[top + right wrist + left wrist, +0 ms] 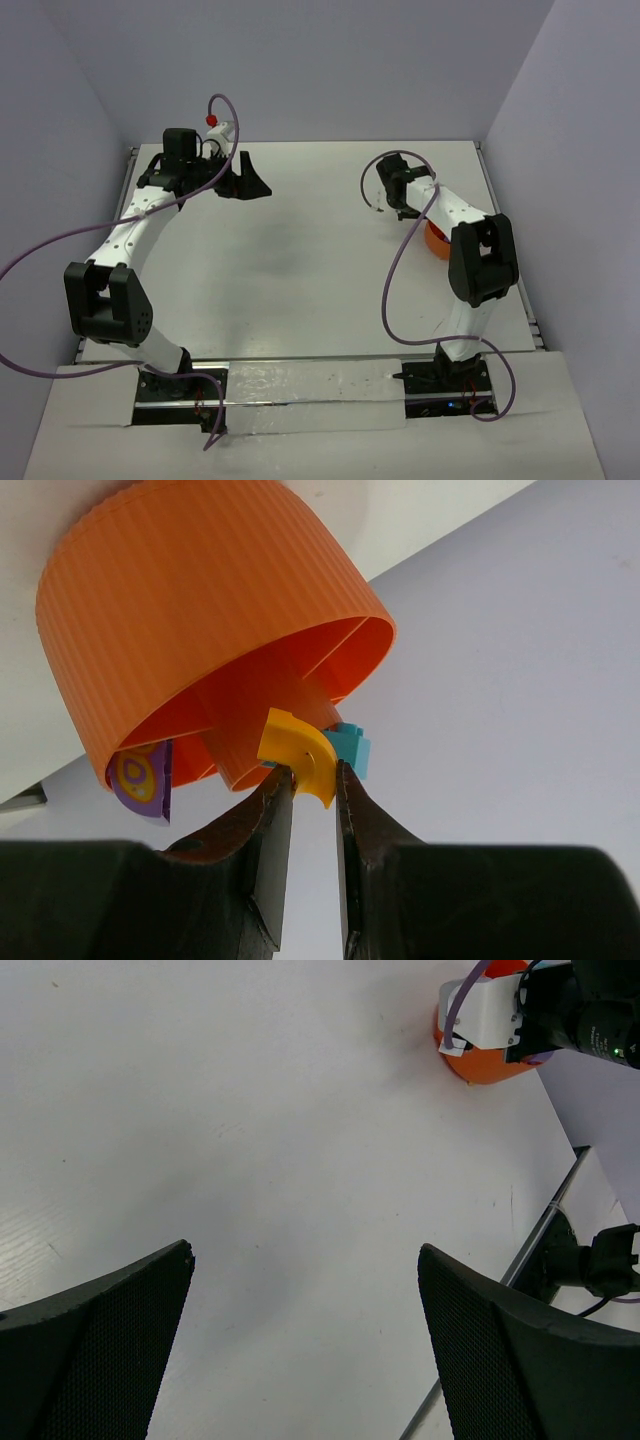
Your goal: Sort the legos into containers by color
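The orange bowl (210,610) fills the right wrist view, its inner dividers showing. My right gripper (313,775) is at the bowl's rim, shut on the curved orange-yellow lego (300,750). A teal lego (350,748) sits just behind it, and a purple-tan lego (140,778) lies in another compartment. From above, the bowl (437,240) is half hidden under the right arm and the right gripper (418,218) is beside it. My left gripper (250,180) is open and empty at the back left, far from the bowl (480,1055). Red and green legos are not visible.
The left wrist view shows the open left gripper (305,1250) over bare white table, with the table's right edge rail (545,1225) beyond. Purple cables (395,270) loop from both arms. Walls close in the table at the back and sides.
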Controlling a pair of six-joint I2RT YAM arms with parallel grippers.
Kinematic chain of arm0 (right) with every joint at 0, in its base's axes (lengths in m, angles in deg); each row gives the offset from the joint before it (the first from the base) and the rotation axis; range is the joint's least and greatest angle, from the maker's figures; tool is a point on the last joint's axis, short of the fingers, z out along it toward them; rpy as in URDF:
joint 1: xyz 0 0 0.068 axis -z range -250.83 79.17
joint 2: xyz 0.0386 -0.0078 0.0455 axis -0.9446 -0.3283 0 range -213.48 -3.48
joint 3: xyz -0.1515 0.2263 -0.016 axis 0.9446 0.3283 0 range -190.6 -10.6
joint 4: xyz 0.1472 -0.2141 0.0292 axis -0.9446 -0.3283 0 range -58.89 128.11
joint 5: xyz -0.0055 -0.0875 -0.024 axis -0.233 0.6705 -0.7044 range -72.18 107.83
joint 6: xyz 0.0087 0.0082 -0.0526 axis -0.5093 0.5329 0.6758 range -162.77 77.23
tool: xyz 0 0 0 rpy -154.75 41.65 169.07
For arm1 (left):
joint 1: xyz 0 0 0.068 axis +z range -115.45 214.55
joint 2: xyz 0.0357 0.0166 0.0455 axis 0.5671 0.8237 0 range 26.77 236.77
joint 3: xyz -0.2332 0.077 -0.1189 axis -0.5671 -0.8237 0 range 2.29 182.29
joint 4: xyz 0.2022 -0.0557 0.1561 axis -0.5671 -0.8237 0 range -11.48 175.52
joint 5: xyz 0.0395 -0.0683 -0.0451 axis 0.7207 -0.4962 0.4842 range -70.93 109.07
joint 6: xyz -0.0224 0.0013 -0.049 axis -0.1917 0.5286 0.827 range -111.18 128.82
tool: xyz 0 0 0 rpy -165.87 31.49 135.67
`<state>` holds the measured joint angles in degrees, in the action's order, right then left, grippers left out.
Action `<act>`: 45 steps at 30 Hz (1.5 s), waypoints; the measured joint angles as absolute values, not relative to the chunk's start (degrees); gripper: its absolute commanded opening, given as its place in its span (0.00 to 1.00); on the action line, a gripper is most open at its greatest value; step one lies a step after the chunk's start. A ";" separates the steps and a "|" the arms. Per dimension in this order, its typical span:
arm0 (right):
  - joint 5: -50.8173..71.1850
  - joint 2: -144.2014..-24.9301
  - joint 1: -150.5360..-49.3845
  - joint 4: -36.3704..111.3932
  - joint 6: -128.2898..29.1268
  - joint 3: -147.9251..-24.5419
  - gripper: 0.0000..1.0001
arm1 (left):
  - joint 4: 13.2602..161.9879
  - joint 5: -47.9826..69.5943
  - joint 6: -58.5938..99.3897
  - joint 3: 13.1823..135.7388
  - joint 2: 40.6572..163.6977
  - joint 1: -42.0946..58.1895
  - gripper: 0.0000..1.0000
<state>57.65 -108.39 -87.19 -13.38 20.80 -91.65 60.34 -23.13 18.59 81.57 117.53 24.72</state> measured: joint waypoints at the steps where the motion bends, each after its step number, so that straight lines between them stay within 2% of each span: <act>1: 57.66 -108.58 -87.20 -13.38 20.80 -91.63 0.26 | 60.30 -23.13 18.58 81.65 117.53 24.72 0.99; 9: 57.62 -109.06 -87.71 -13.38 20.81 -91.63 0.43 | 59.88 -23.13 18.56 81.86 117.55 24.72 0.99; 21: 57.43 -109.06 -88.42 -13.49 20.69 -91.61 0.48 | 59.57 -23.07 18.14 81.86 117.55 24.72 0.99; 24: 56.33 -109.06 -89.01 -14.57 19.64 -92.37 0.55 | 59.57 -22.65 18.18 81.86 117.55 24.72 0.99; 25: 55.10 -109.10 -89.39 -15.93 18.74 -93.64 0.61 | 59.59 -22.37 18.22 81.86 117.55 24.72 0.99; 26: 53.57 -109.20 -89.83 -17.51 17.76 -95.73 0.72 | 59.60 -21.95 18.31 81.86 117.55 24.72 0.99; 28: 49.98 -109.28 -90.89 -20.47 15.51 -102.79 0.86 | 59.61 -20.45 18.71 81.86 117.55 24.72 0.99; 29: 48.00 -109.29 -91.33 -21.33 14.06 -106.85 0.96 | 59.61 -19.52 18.87 81.87 117.55 24.72 0.99; 30: 45.32 -109.33 -91.67 -22.26 12.08 -111.73 1.00 | 59.61 -18.50 19.04 81.92 117.55 24.72 0.99; 33: 37.17 -108.89 -92.26 -22.42 4.89 -122.96 1.00 | 59.67 -14.92 19.46 82.20 117.50 24.73 0.99; 35: 30.81 -107.21 -92.20 -21.23 -0.53 -125.49 1.00 | 59.93 -12.63 20.22 82.21 117.30 24.80 0.99; 38: 21.21 -102.86 -92.03 -17.32 -10.25 -121.71 1.00 | 60.46 -9.32 21.05 82.12 116.45 25.36 0.99; 45: 3.93 -90.19 -91.82 4.23 -34.44 -94.34 1.00 | 61.12 -3.49 18.90 80.59 114.59 28.17 0.99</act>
